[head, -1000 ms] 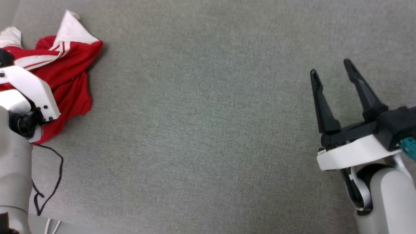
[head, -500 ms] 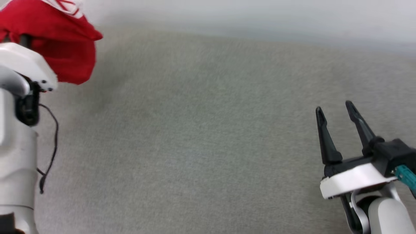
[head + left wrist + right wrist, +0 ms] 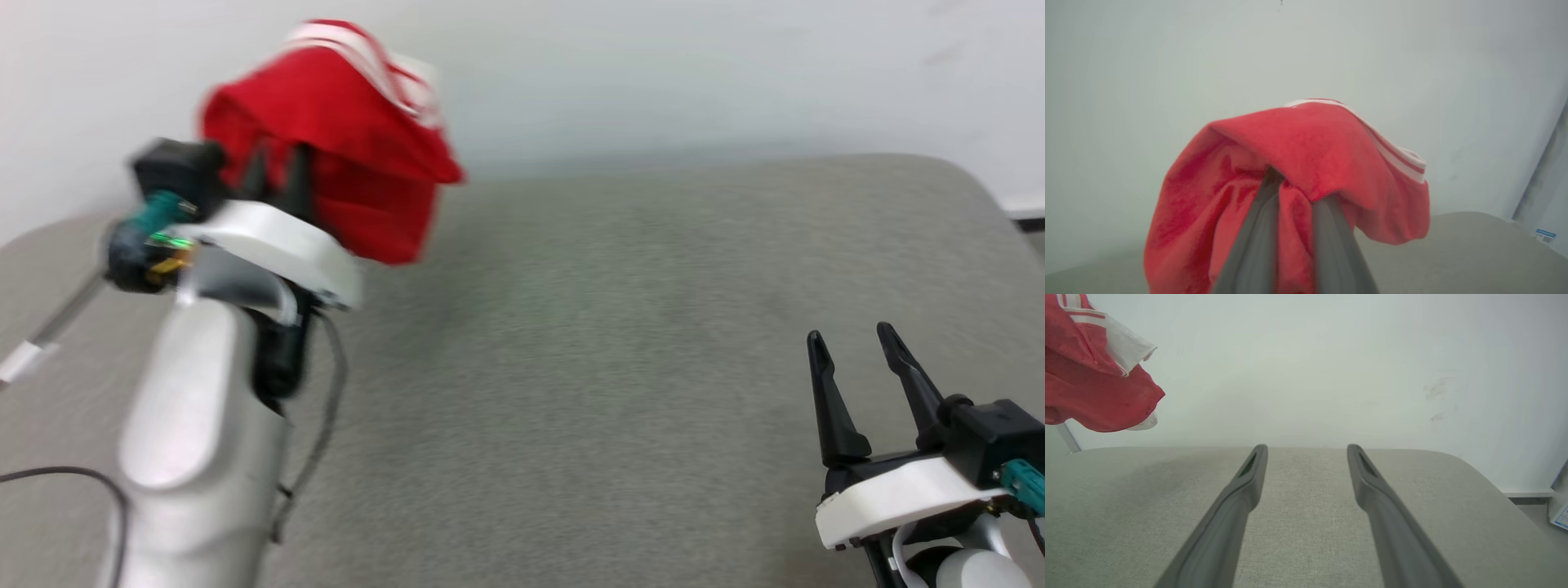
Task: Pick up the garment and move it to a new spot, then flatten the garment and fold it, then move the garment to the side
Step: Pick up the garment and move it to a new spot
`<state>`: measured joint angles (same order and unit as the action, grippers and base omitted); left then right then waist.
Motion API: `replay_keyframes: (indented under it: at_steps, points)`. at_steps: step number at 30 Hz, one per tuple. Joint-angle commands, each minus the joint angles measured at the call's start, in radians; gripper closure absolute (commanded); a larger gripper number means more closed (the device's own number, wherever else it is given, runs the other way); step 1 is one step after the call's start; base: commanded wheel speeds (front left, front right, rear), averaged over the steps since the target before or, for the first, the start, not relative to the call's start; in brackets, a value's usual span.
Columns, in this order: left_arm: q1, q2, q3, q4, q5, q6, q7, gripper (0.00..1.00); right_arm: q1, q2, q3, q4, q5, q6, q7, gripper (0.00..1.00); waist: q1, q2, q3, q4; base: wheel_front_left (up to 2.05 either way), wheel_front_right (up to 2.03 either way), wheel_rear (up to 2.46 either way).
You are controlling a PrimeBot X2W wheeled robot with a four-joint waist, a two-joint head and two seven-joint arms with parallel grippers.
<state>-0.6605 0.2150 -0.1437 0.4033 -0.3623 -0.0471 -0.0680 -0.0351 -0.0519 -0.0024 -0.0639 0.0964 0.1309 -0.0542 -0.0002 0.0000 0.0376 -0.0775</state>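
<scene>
The garment (image 3: 359,155), a bright red shirt with white striped trim, hangs bunched in the air above the grey padded table (image 3: 612,343) at the upper left of the head view. My left gripper (image 3: 277,167) is shut on it, its fingertips buried in the cloth. In the left wrist view the garment (image 3: 1306,163) drapes over both fingers (image 3: 1257,237). The right wrist view shows the garment (image 3: 1094,384) hanging at the upper left. My right gripper (image 3: 853,343) stands open low at the right, nothing between its fingers, and in its own view (image 3: 1306,449) it points across the table top.
A white wall (image 3: 653,73) rises behind the table's far edge. The table's rounded far right corner (image 3: 971,175) shows, with floor beyond it. A dark cable (image 3: 322,441) hangs along my left forearm.
My left gripper has lifted the garment off the table and carried it up and to the right. The head camera has tilted up, bringing the wall into view. My right gripper stays open.
</scene>
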Motion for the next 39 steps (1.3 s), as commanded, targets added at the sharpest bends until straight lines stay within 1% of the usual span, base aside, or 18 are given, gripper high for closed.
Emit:
replay_keyframes:
  at_steps: [1, 4, 8, 11, 15, 16, 18, 19, 24, 27, 30, 34, 39]
  points:
    - [0.026, -0.014, -0.013, -0.023, -0.002, -0.002, 0.002, 1.00, 0.013, 0.002, -0.002, -0.006, 0.008, 0.000, 0.002, 0.00, 0.0002, 0.0000, -0.028, -0.074, 0.00, 0.00, 0.00]
    - [0.080, -0.056, -0.058, -0.096, -0.003, -0.005, 0.013, 1.00, 0.021, 0.002, -0.007, -0.014, 0.017, 0.000, 0.008, 0.00, 0.0002, 0.0000, -0.016, -0.121, 0.00, 0.00, 0.00]
    - [0.156, -0.100, -0.131, -0.122, -0.005, -0.014, 0.042, 1.00, 0.025, 0.003, -0.018, -0.020, 0.024, 0.000, 0.008, 0.00, 0.0002, 0.0000, 0.009, -0.162, 0.00, 0.00, 0.00]
    - [0.221, -0.119, -0.181, -0.081, -0.004, -0.018, 0.054, 1.00, 0.022, 0.003, -0.013, -0.017, 0.034, 0.000, 0.005, 0.00, 0.0002, 0.0000, 0.031, -0.182, 0.00, 0.00, 0.00]
    - [0.283, -0.134, -0.224, 0.001, 0.005, -0.001, 0.044, 1.00, 0.006, 0.002, -0.007, -0.011, 0.046, 0.000, -0.005, 0.00, 0.0002, 0.0000, 0.062, -0.193, 0.00, 0.00, 0.00]
    - [0.297, -0.138, -0.233, 0.019, 0.006, -0.001, 0.045, 0.96, 0.005, 0.002, -0.007, -0.009, 0.050, 0.000, -0.006, 0.00, 0.0002, 0.0000, 0.068, -0.192, 0.00, 0.00, 0.00]
    - [0.312, -0.143, -0.252, 0.050, 0.002, -0.008, 0.037, 0.45, 0.000, 0.002, -0.010, -0.005, 0.052, 0.000, -0.011, 0.00, 0.0002, 0.0000, 0.077, -0.185, 0.00, 0.00, 0.00]
    - [0.315, -0.145, -0.256, 0.059, -0.002, -0.011, 0.030, 0.00, -0.003, 0.002, -0.010, -0.003, 0.054, 0.000, -0.012, 0.00, 0.0002, 0.0000, 0.081, -0.180, 0.00, 0.00, 0.00]
    - [0.316, -0.149, -0.260, 0.048, 0.007, 0.003, -0.073, 0.00, -0.010, 0.002, -0.015, 0.006, 0.046, 0.000, -0.014, 0.00, 0.0002, 0.0000, 0.073, -0.138, 0.00, 0.00, 0.00]
    - [0.326, -0.151, -0.251, 0.003, 0.006, 0.020, -0.131, 0.00, -0.008, 0.002, -0.018, 0.009, 0.036, 0.000, -0.004, 0.00, 0.0002, 0.0000, 0.054, -0.107, 0.00, 0.00, 0.00]
    - [0.346, -0.147, -0.233, -0.060, 0.009, 0.044, -0.160, 0.00, 0.002, 0.002, -0.024, 0.009, 0.035, 0.000, 0.000, 0.00, 0.0002, 0.0000, 0.032, -0.074, 0.00, 0.00, 0.00]
    - [0.377, -0.122, -0.193, -0.123, 0.007, 0.083, -0.173, 0.00, 0.017, 0.002, -0.037, 0.009, 0.034, 0.000, 0.011, 0.00, 0.0002, 0.0000, 0.008, -0.036, 0.00, 0.00, 0.00]
    - [0.435, -0.066, -0.135, -0.163, 0.001, 0.132, -0.168, 0.00, 0.035, 0.002, -0.043, 0.010, 0.030, 0.000, 0.026, 0.00, 0.0002, 0.0000, -0.015, -0.009, 0.00, 0.00, 0.00]
